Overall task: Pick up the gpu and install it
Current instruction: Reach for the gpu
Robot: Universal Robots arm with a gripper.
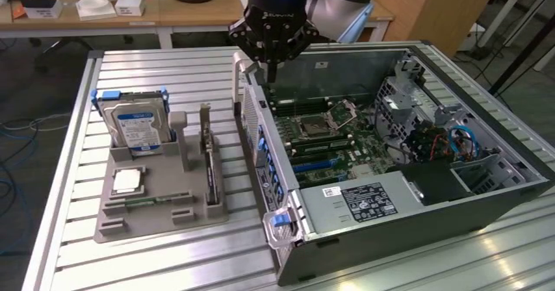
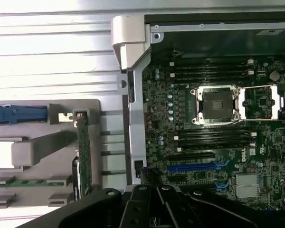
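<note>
Grey holder tray (image 1: 156,223) sits on slatted table (image 1: 130,265) at the exterior view's left, with open computer case (image 1: 416,232) to its right. On the tray: processor chip (image 1: 129,179) near; gpu (image 1: 208,158) standing on edge in the tray's right-side slot, untouched; hard drive (image 1: 134,125) upright at the far end. Motherboard (image 1: 321,128) lies exposed inside the case. Gripper (image 1: 270,70) closed, holding nothing, hovers above the case's far left corner, well apart from gpu.
</note>
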